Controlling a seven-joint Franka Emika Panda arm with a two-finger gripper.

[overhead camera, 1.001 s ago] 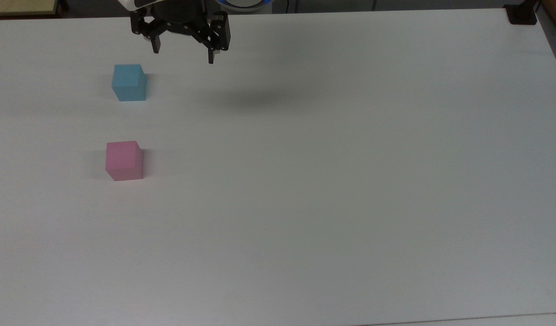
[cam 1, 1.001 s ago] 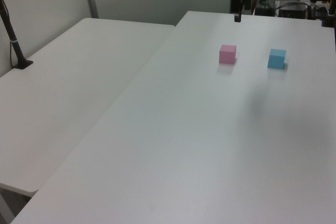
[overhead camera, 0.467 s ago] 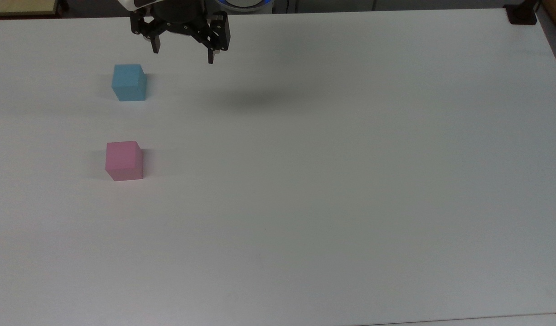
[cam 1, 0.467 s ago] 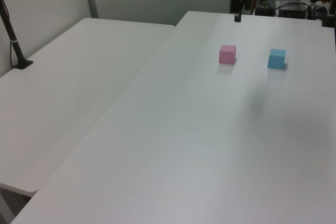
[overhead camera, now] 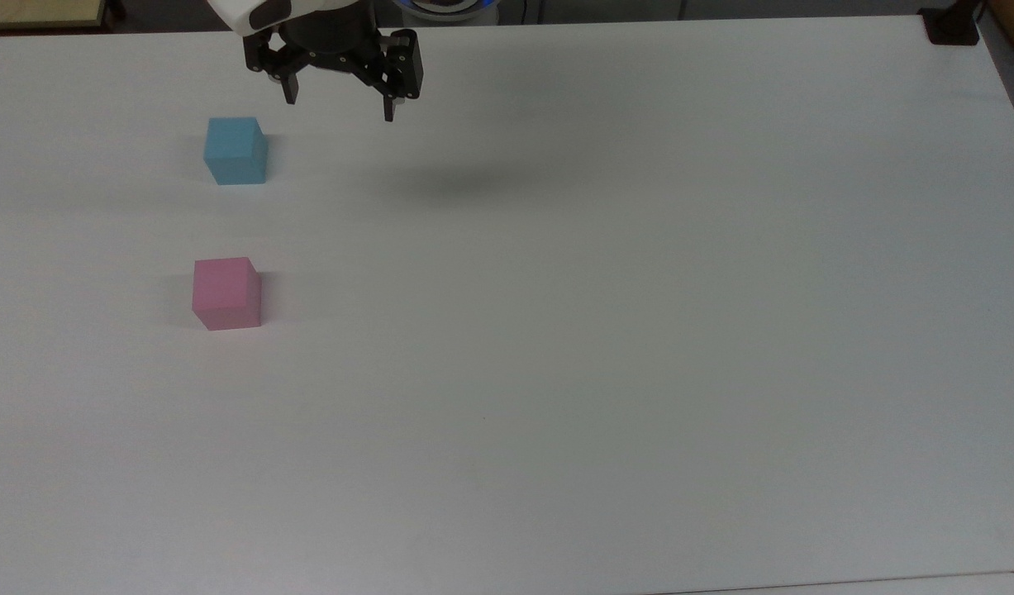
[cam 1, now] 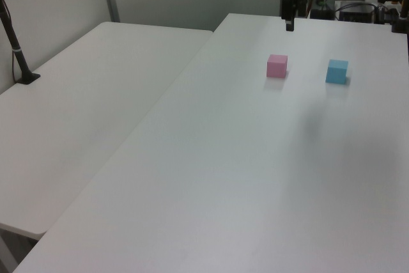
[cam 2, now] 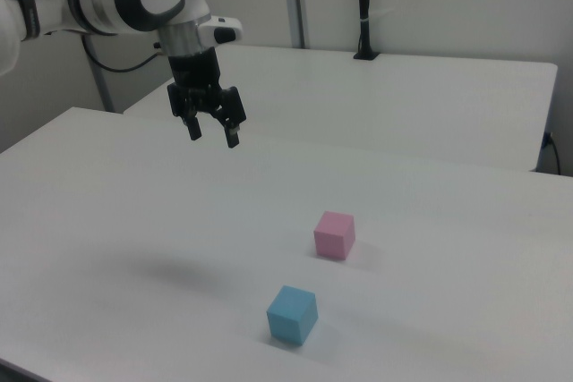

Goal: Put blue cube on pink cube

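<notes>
1. A wide white surface (overhead camera: 639,330) carries two cubes set well apart, nothing stacked.
2. The arm's tool (overhead camera: 339,110) hangs above the surface with its fingers spread apart and empty, off to the top view's right of the blue cube.
3. The blue cube (overhead camera: 235,149) sits flat on the surface, ungrasped; reaching, gripping and lifting it all appear left to do.
4. The pink cube (overhead camera: 226,292) waits bare-topped, below the blue one in the top view.
</notes>
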